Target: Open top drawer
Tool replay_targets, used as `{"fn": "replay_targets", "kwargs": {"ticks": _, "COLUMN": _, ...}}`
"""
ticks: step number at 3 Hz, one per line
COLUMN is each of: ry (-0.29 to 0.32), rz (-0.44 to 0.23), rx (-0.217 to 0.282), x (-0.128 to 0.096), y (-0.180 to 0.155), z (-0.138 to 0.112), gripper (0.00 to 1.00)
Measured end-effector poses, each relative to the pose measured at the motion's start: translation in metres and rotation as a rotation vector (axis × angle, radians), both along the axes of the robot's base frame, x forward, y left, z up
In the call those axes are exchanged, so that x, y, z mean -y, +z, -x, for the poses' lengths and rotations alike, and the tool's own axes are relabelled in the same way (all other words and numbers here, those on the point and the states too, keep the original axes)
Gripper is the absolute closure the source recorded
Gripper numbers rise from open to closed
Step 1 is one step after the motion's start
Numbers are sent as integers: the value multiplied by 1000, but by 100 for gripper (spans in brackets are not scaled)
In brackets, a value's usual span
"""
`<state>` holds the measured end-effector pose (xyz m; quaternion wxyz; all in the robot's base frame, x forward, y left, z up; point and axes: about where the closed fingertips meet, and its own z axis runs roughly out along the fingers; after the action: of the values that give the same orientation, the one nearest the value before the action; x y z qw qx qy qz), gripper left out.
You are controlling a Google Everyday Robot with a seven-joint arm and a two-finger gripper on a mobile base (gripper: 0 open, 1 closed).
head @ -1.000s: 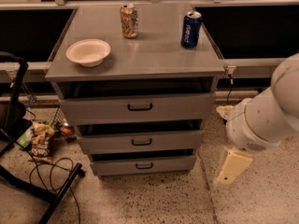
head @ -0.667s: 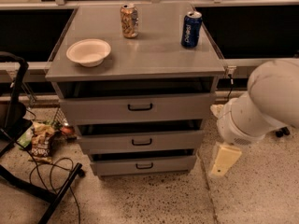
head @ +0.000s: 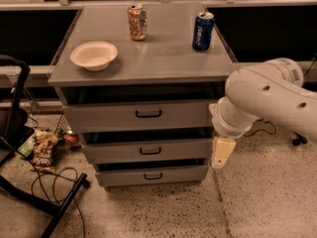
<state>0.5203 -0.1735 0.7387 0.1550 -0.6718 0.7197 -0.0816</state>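
The top drawer [head: 141,116] is the tallest, widest grey front in the cabinet, just under the cabinet top. Its black bar handle [head: 148,114] sits at the centre. The front looks pushed in, with a dark gap above it. My gripper [head: 221,152] hangs down from the white arm [head: 267,98] at the cabinet's right side. It is level with the middle drawer [head: 148,150] and well right of the top drawer's handle, touching nothing that I can see.
On the cabinet top stand a white bowl [head: 94,55], an orange can [head: 137,22] and a blue can [head: 203,30]. The bottom drawer [head: 152,175] is the narrowest. A snack bag [head: 44,151], cables and a black stand [head: 15,108] lie at the left.
My arm has swung left and down toward the cabinet's right side, bringing the gripper close to the drawer fronts. The drawers and the things on top have not moved.
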Motion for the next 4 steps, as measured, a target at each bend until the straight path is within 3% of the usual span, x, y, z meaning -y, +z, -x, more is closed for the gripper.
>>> {"fn": "replay_targets", "kwargs": {"ticks": 2, "ry": 72, "rz": 92, "rx": 3, "x": -17, "y": -25, "z": -55, "gripper": 0}}
{"fn": "replay_targets", "kwargs": {"ticks": 4, "ry": 94, "rz": 139, "rx": -55, "x": -32, "y": -47, "z": -99, "gripper": 0}}
